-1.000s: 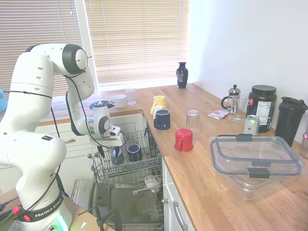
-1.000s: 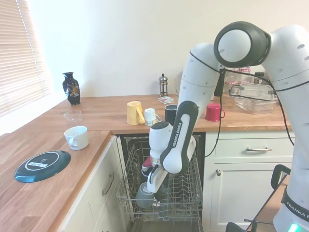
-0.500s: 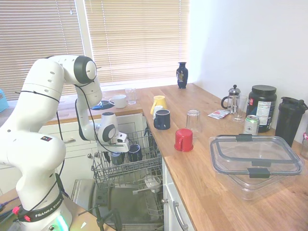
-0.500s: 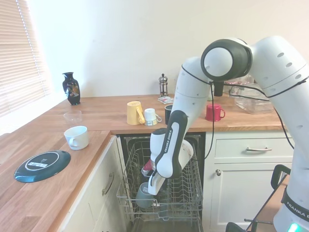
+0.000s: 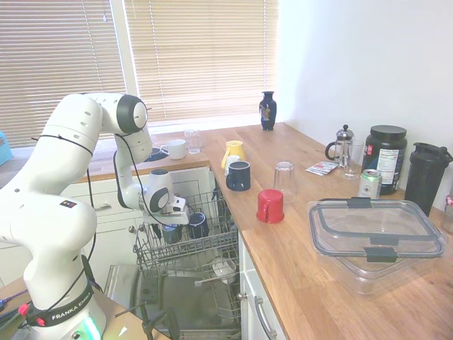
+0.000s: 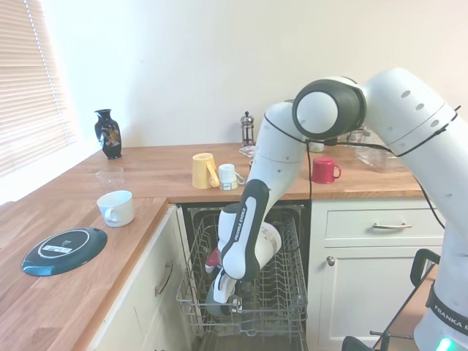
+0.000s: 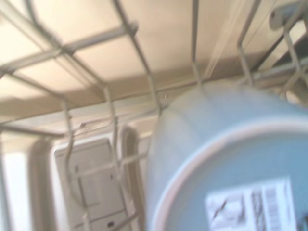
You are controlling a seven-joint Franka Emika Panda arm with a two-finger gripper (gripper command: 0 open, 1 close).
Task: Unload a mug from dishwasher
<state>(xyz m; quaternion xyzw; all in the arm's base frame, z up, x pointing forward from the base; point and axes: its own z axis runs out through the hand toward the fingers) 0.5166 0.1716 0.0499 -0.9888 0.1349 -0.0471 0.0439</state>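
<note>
The gripper (image 6: 221, 291) reaches down into the dishwasher (image 6: 248, 307) upper rack, right at the mug (image 6: 218, 298); whether its fingers are spread or closed cannot be made out. The wrist view shows the mug's labelled base (image 7: 240, 192) up close, blurred. A navy mug (image 5: 197, 224) sits beside it.

I see the mug (image 7: 226, 159) as pale slate blue with a white printed label on its base, lower right of the wrist view. The dishwasher (image 5: 185, 244) racks are grey wire. On the warm wood-grain bench (image 5: 297, 248): 1 red cup (image 5: 270, 206), 1 yellow mug (image 5: 233, 151).
</note>
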